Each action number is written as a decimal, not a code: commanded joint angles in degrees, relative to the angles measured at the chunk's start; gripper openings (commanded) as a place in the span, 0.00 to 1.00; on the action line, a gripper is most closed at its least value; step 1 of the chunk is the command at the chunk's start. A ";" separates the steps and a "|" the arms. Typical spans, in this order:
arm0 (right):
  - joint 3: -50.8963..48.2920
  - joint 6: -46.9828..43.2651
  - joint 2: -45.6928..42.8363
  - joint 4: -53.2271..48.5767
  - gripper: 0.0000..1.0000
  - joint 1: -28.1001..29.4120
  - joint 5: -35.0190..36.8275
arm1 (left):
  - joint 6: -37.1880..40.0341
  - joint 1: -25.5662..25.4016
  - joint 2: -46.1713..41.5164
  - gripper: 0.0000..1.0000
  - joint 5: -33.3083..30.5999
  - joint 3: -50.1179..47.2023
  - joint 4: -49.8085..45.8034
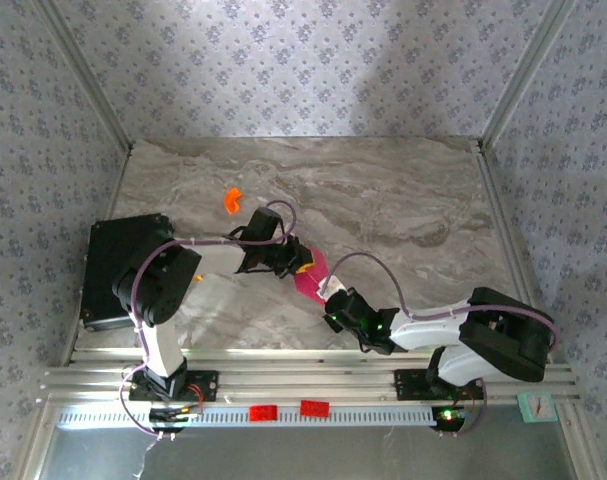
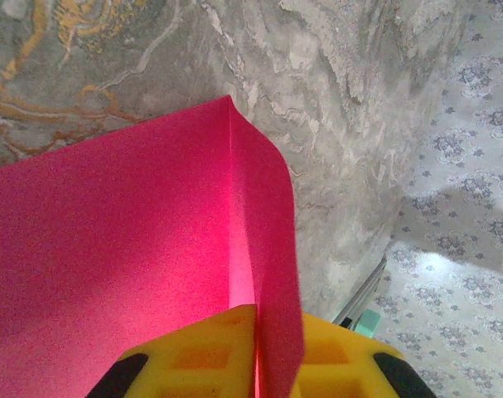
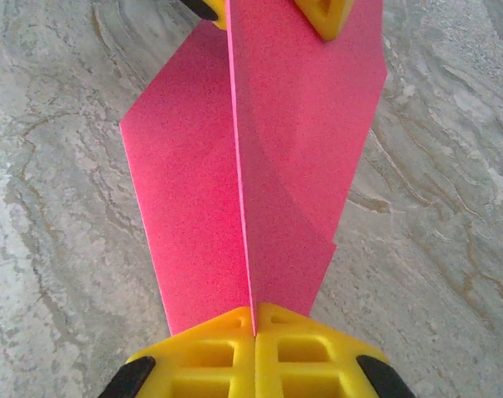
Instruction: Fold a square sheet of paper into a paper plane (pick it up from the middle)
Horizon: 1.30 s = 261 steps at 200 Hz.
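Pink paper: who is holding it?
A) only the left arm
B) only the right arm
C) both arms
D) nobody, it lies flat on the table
C: the paper is pinched in the shut right jaws at one end and the shut left jaws at the other.

Overhead camera looks down; both wrist cameras closely share the paper [image 3: 259,149].

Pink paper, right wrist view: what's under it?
Marble tabletop shows around the pink paper, held between the left gripper and right gripper. The table directly beneath is covered by the sheet.
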 commanded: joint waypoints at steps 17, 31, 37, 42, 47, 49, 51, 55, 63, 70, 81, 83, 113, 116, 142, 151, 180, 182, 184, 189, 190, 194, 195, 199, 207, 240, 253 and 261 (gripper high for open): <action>-0.52 2.68 -0.78 0.83 0.05 -1.22 -2.32 | 1.54 -0.28 -1.33 0.23 -0.61 1.67 -2.24; -0.65 4.03 -0.80 1.24 0.04 -2.22 -3.81 | 2.18 0.06 -2.77 0.38 -2.55 1.16 -3.91; -0.80 4.73 -0.75 1.66 0.04 -2.76 -4.87 | 2.26 0.31 -3.58 0.46 -3.73 0.84 -4.94; -0.96 5.49 -0.62 2.09 0.04 -3.28 -5.74 | 2.36 0.64 -4.28 0.51 -4.68 0.59 -5.76; -1.18 6.19 -0.53 2.68 0.04 -3.88 -6.82 | 2.31 1.05 -5.07 0.55 -5.53 0.15 -6.45; -1.24 6.45 -0.49 2.94 0.04 -4.13 -7.22 | 2.24 1.19 -5.34 0.56 -5.86 -0.02 -6.57; -1.32 6.80 -0.44 3.16 0.04 -4.30 -7.63 | 2.20 1.39 -5.67 0.57 -6.16 -0.23 -6.69; -1.41 7.49 -0.32 3.50 0.03 -4.90 -8.80 | 1.90 1.76 -6.37 0.59 -6.72 -0.68 -6.71; -1.49 9.10 -0.08 3.82 0.03 -5.86 -10.92 | 1.58 2.44 -7.83 0.63 -7.79 -1.70 -6.92; -1.37 10.44 0.16 4.05 0.03 -6.90 -12.92 | 1.64 3.09 -9.06 0.65 -8.88 -2.34 -7.62; -1.38 10.98 0.55 4.52 0.03 -8.52 -15.83 | 2.32 4.03 -10.99 0.67 -10.52 -3.10 -9.18; -1.36 11.32 0.66 4.61 0.03 -8.89 -16.24 | 2.46 4.13 -11.28 0.67 -10.76 -3.09 -9.45; -1.68 13.11 1.77 7.89 0.03 -11.64 -20.40 | 3.76 4.85 -14.25 0.69 -13.12 -3.47 -12.23; -1.60 13.17 1.92 8.09 0.03 -11.77 -20.81 | 3.81 4.86 -14.37 0.69 -13.14 -3.47 -12.23; -1.16 13.73 2.83 8.65 0.03 -12.75 -23.47 | 3.63 4.90 -14.10 0.69 -12.56 -3.38 -11.85; -0.80 13.87 3.31 7.88 0.03 -13.00 -23.51 | 3.55 4.89 -13.81 0.69 -12.23 -3.40 -11.54; -0.41 14.83 4.80 7.00 0.03 -13.94 -25.49 | 3.32 4.86 -13.52 0.67 -11.68 -3.48 -10.94; -0.32 14.98 4.88 7.01 0.03 -14.11 -25.71 | 3.37 4.91 -13.49 0.67 -11.66 -3.47 -10.92; -0.32 15.13 5.03 6.92 0.03 -14.18 -25.87 | 3.40 4.85 -13.55 0.67 -11.65 -3.56 -10.92; -0.25 15.43 5.37 6.91 0.03 -14.41 -26.37 | 3.52 4.85 -13.62 0.66 -11.52 -3.57 -10.85; -0.27 15.51 5.42 6.83 0.03 -14.44 -26.43 | 3.51 4.88 -13.54 0.66 -11.45 -3.56 -10.84; -0.14 15.77 5.73 6.76 0.03 -14.69 -26.86 | 3.58 4.89 -13.55 0.65 -11.38 -3.57 -10.83; -0.08 15.81 5.73 6.75 0.03 -14.71 -26.94 | 3.63 4.91 -13.50 0.64 -11.38 -3.57 -10.83; 0.02 16.06 6.03 6.62 0.04 -14.89 -27.27 | 3.74 4.84 -13.51 0.63 -11.24 -3.63 -10.83; 0.23 16.36 6.57 6.46 0.04 -15.15 -28.00 | 3.93 4.85 -13.47 0.59 -10.89 -3.57 -10.82; 1.34 17.47 9.07 6.20 0.06 -15.65 -31.04 | 4.11 4.84 -13.21 0.31 -8.93 -4.96 -8.87; 1.98 17.92 9.97 5.49 0.06 -15.81 -31.72 | 4.12 4.72 -12.67 0.23 -7.11 -5.46 -7.17; 2.17 18.13 10.44 5.46 0.06 -15.92 -32.13 | 3.96 4.41 -12.30 0.20 -5.85 -5.90 -5.59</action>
